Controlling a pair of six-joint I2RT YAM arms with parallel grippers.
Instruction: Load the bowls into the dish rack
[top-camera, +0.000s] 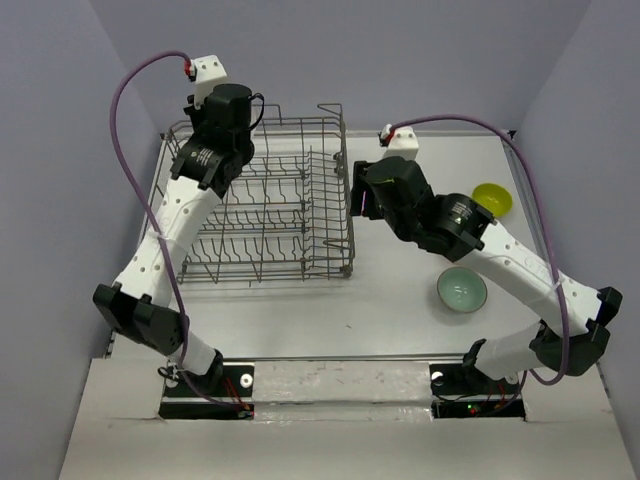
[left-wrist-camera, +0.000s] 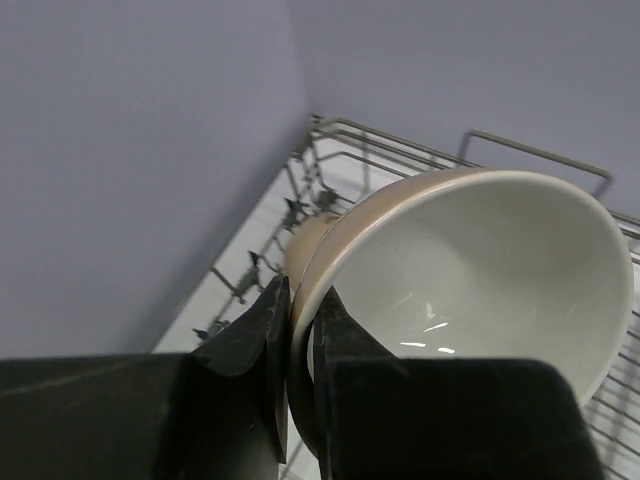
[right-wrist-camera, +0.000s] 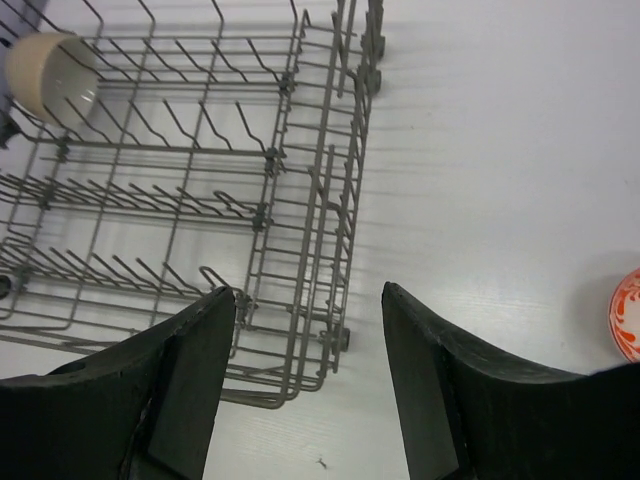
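Top view only: the yellow-green bowl (top-camera: 493, 199) and the celadon bowl (top-camera: 462, 290) stand upright on the table (top-camera: 400, 325), right of the dish rack (top-camera: 265, 215). The yellow-green bowl is farther away and the celadon one nearer, and the two do not touch.
Left wrist view only: the left gripper (left-wrist-camera: 297, 345) is pinched down to a narrow slit on the rim of a cream bowl (left-wrist-camera: 480, 270), one finger inside the bowl and one outside. In the top view the gripper hides this bowl.
Right wrist view only: an orange-red patterned bowl (right-wrist-camera: 628, 315) lies on the table well right of the rack, cut off by the picture's edge. The top view does not show it.
Cream bowl, look: glossy white inside, tan-cream outside, tipped onto its side.
Cream bowl, place: at the rack's far left corner, over the tines. Whether it touches the wires cannot be told.
Right gripper (right-wrist-camera: 310, 380): the jaws are spread wide and hold nothing. It is just beside the rack's right side.
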